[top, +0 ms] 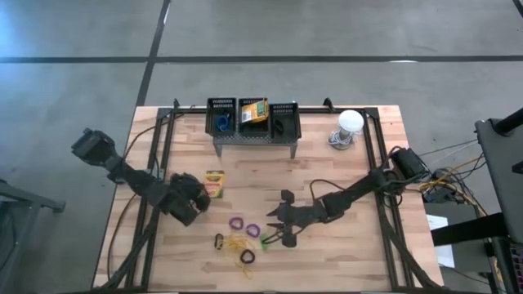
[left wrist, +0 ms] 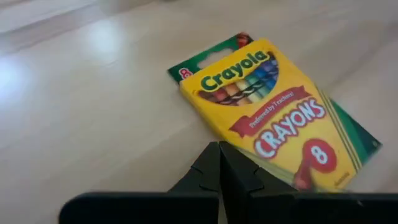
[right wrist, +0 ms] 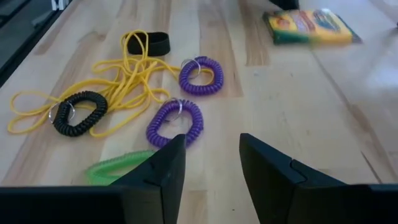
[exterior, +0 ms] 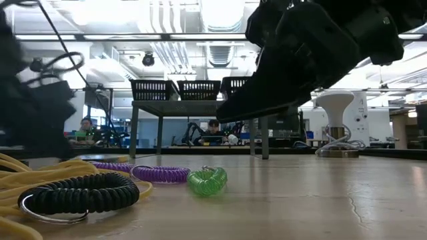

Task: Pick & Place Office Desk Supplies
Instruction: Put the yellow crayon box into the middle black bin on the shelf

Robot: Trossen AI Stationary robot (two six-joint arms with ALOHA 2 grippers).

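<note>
Grey concrete floor surrounds the wooden worktop (top: 327, 253). From above: three black mesh baskets (top: 253, 117) sit on the grey perforated stand (top: 253, 140) at the far edge, a crayon box (top: 254, 110) in the middle one, something blue in the left. My left gripper (top: 189, 198) is moving fast just beside a loose crayon box (top: 215, 184). My right gripper (top: 275, 233) is low over the near-centre, next to two purple coil loops (top: 244, 225); yellow bands (top: 237, 244) and black loops lie just beyond.

Low view: green coil loop (exterior: 207, 181) lies flat on the wood, a purple one touching it, my right gripper hanging above, empty.

Left wrist: fingers pressed together, nothing held, tips pointing at the Crayola box (left wrist: 277, 115).

Right wrist: fingers (right wrist: 163, 168) partly spread, nothing between them. Green loop (right wrist: 118, 167) sits off to one side, part hidden behind one finger; nearest purple loop (right wrist: 175, 121) lies ahead.

Judgement: my right gripper is standing still near the green loop. To grasp that loop well, shift sideways until the coil is centred in the gap, descend to the wood, close across the coil, and keep clear of the purple loop and tangled bands so only one item lifts.
</note>
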